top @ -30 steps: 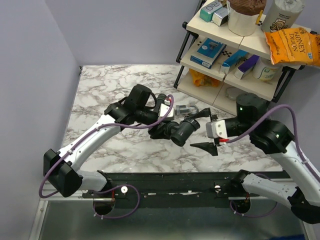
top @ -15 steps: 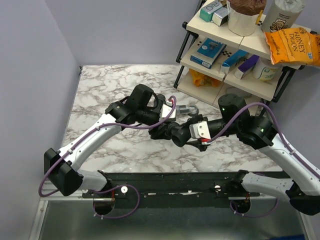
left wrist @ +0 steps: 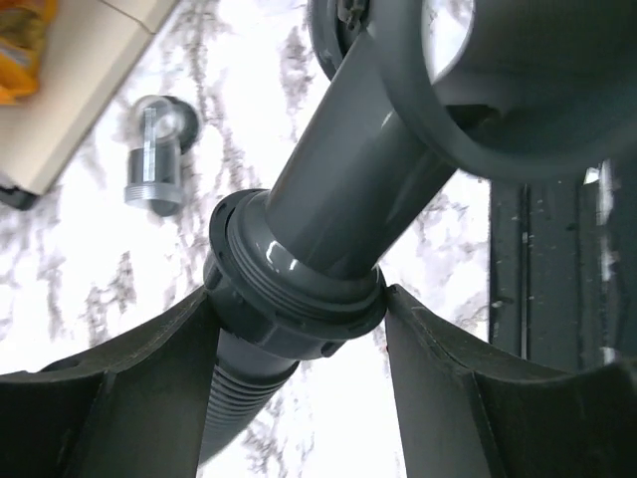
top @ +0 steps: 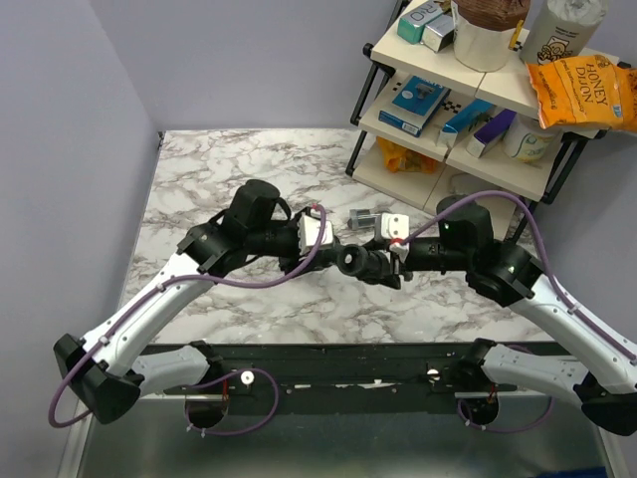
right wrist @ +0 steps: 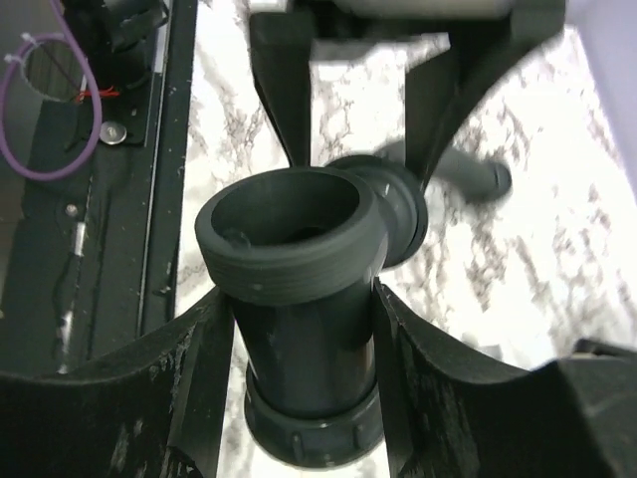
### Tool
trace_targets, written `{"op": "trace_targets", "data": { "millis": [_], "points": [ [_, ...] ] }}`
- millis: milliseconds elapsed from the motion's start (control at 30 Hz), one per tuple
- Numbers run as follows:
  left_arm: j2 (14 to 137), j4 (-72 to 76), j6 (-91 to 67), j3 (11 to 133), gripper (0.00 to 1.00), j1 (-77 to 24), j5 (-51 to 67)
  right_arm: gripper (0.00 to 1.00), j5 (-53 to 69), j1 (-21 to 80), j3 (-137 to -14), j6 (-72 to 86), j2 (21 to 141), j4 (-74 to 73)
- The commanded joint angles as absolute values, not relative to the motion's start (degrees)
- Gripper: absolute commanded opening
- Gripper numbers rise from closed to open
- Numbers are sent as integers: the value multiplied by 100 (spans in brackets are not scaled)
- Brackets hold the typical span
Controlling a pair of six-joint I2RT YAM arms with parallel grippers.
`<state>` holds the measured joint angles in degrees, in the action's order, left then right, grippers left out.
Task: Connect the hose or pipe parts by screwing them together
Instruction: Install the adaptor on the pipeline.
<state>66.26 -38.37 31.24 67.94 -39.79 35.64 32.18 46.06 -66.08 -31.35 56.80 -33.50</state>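
Observation:
The black Y-shaped fitting [top: 356, 261] hangs above the table's middle, between both grippers. My left gripper [left wrist: 301, 294] is shut on the collar nut [left wrist: 289, 319] where the ribbed hose [left wrist: 239, 398] meets the fitting's tube [left wrist: 358, 189]. In the right wrist view my right gripper [right wrist: 302, 299] is shut on the fitting's barrel [right wrist: 304, 349], one finger pressed on each side below its threaded open mouth [right wrist: 289, 234]. From above, the left gripper [top: 333, 249] and the right gripper [top: 385, 261] face each other. A grey and clear end piece [top: 366, 217] lies loose on the marble; it also shows in the left wrist view [left wrist: 154, 159].
A white shelf rack [top: 468, 110] with boxes and an orange snack bag [top: 582, 95] stands at the back right. A black rail [top: 348, 360] runs along the table's near edge. Purple cables [top: 289, 274] loop from both arms. Lavender walls close the left and back.
My right gripper has come down a short way to the fitting and closed on its barrel. The left arm has shifted left and turned, keeping its hold on the collar nut.

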Motion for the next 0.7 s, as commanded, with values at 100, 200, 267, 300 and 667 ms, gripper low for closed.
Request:
{"op": "trace_targets", "data": {
  "millis": [100,200,267,300,667],
  "points": [
    [5573,-2252,3015,6408,0,-4148,3288,31,1750,4606,-5836,-198,5493,-2207],
    [5397,-2145,3102,6232,0,-4184,3190,33,1757,4605,-5792,839,5615,-1873],
    [5353,-2153,3138,6179,0,-4219,3182,33,1854,4605,-5757,1229,5686,-1636],
    [5353,-2214,3155,6170,0,-4219,3216,33,1854,4597,-5713,1596,5730,-1565],
    [5229,-3145,4261,5766,64,-4148,3331,33,2381,4403,-5510,1311,5133,-1835]
  ]
}}
